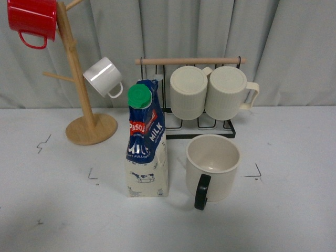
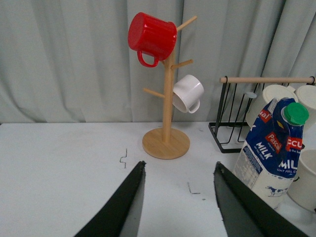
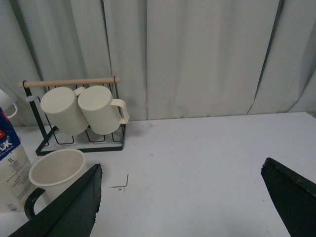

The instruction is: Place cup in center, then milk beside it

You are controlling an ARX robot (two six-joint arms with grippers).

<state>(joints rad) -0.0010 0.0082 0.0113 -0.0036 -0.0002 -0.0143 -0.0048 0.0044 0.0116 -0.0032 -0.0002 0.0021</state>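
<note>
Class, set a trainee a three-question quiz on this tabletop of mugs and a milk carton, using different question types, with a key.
1. True or false: the tall blue-topped milk carton stands upright beside the large cream mug with a black handle.
2. Which mug hangs highest on the wooden mug tree? A white, B red, C ribbed cream.
3. Fill in: the carton's round cap is ____.

Key: 1 true. 2 B, the red mug. 3 green.
</note>
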